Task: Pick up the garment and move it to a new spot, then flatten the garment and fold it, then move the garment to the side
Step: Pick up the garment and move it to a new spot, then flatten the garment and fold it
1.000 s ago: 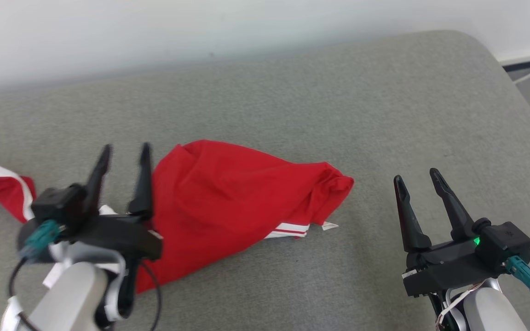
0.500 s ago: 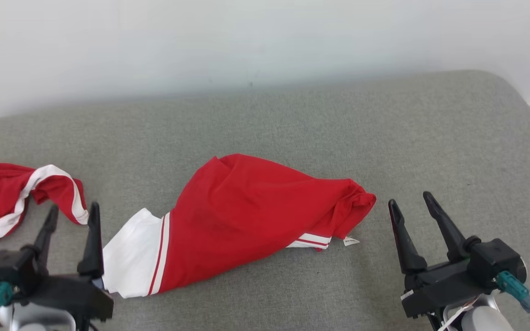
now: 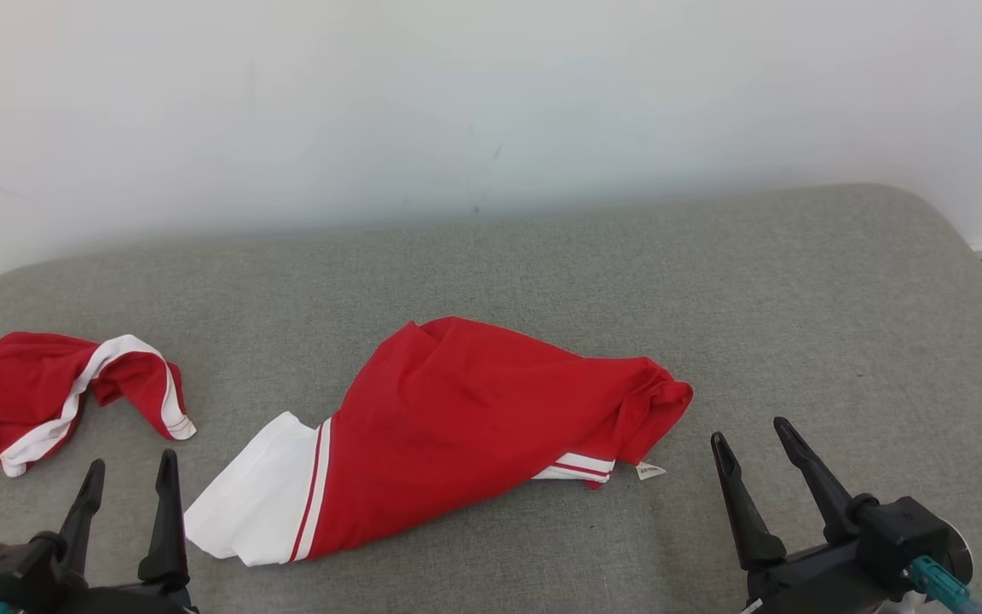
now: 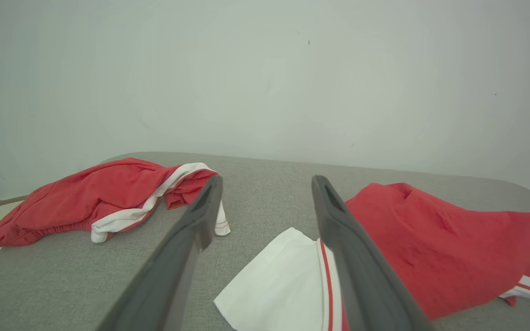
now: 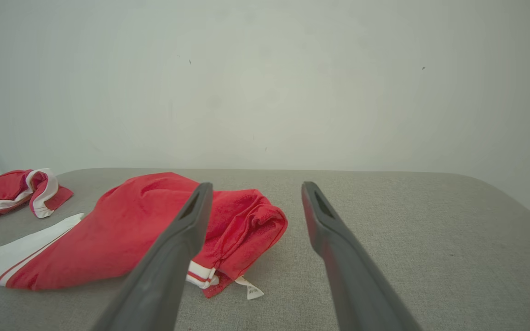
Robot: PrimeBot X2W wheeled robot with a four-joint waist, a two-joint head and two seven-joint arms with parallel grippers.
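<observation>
Well, my left claw [image 3: 133,460] and my right claw [image 3: 748,431] are both spread wide, pinching nothing, low at the near edge. The garment [image 3: 491,418] lies crumpled on the grey padded surface [image 3: 798,298] between them, touching neither. It is red, with a white panel [image 3: 257,503] edged in red stripes at its left end and a bunched hem with a small tag [image 3: 649,471] at its right. I judge it light and limp, apt to sag and slip. I'd pinch the white corner and the bunched right end. A second red-and-white garment [image 3: 31,392] sits well apart, far left.
</observation>
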